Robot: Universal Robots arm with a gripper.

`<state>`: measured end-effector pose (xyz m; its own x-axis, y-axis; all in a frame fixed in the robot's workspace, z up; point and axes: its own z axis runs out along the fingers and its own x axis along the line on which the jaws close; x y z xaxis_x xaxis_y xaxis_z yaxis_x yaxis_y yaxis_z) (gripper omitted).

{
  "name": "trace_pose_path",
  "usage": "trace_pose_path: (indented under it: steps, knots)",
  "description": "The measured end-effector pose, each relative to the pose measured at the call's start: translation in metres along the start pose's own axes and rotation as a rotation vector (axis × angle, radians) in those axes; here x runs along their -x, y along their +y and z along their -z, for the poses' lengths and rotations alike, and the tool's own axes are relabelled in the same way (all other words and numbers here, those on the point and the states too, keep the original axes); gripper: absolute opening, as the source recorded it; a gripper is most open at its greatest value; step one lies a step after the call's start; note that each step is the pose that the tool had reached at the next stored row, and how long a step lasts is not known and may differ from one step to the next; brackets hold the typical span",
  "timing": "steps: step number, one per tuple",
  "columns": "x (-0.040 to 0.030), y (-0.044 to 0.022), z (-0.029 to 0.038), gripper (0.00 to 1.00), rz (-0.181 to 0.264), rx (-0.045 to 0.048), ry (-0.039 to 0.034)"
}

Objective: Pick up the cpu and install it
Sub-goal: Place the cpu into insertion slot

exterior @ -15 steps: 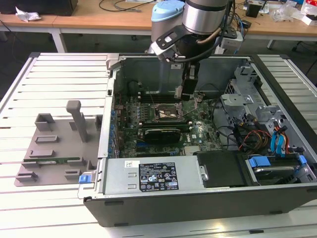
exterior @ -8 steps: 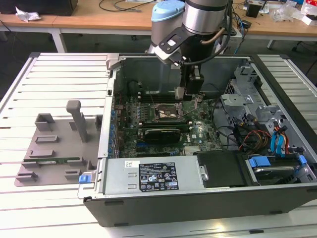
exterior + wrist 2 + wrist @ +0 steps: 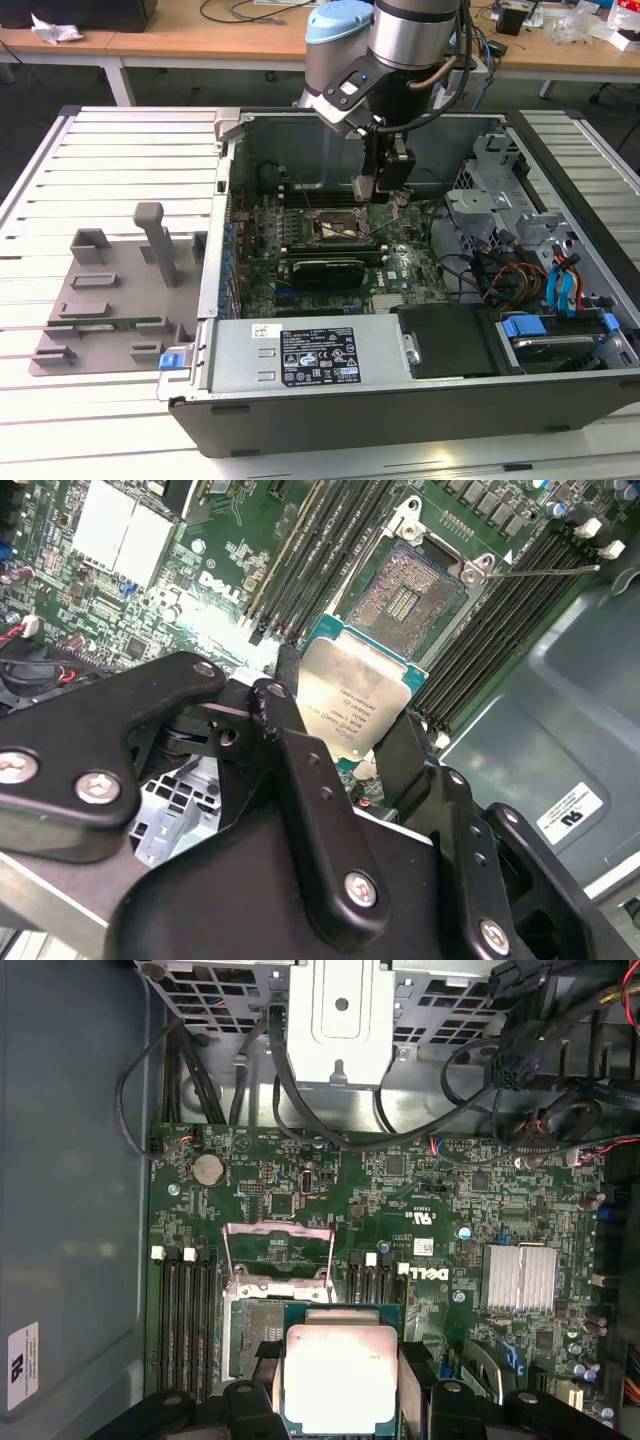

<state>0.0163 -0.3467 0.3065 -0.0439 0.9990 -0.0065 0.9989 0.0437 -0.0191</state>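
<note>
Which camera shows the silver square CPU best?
Second wrist view: the small square silver-topped cpu shows plainly, held by the black gripper. The first wrist view shows it whitened by glare; in the exterior view it is too small to tell.

hidden | socket (image 3: 250,1340) partly behind cpu (image 3: 340,1375) | first wrist view

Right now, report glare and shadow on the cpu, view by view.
First wrist view: glare bleaches the cpu lid to a pale blank; second wrist view: the lid is evenly lit with markings visible, and the black jaws in front look dark; exterior view: the case interior looks shaded beneath the arm.
</note>
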Motion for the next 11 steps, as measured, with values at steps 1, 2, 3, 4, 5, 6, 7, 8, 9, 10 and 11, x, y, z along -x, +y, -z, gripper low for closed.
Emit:
trace_pose_path:
  steps: [1,2,3,4,5,6,7,8,9,10,11]
  knots:
    - [0.0001,0.0,-0.0007,0.55,0.0,0.0,-0.0001]
    - [0.0001,0.0,-0.0009,0.55,0.0,0.0,-0.0001]
    - [0.0,0.0,-0.0011,0.55,0.0,0.0,-0.0002]
    - [0.0,0.0,-0.0017,0.55,0.0,0.0,-0.0001]
    - [0.0,0.0,-0.0022,0.55,0.0,0.0,-0.0001]
    - [0.0,0.0,-0.0029,0.55,0.0,0.0001,0.0]
    - [0.0,0.0001,-0.0037,0.55,0.0,0.0,0.0]
    - [0.0,0.0001,-0.0043,0.55,0.0,0.0,-0.0001]
    - [0.0,0.0001,-0.0047,0.55,0.0,0.0,-0.0001]
    - [0.0,0.0001,-0.005,0.55,0.0,0.0,-0.0001]
    - [0.0,0.0001,-0.0054,0.55,0.0,0.0,-0.0001]
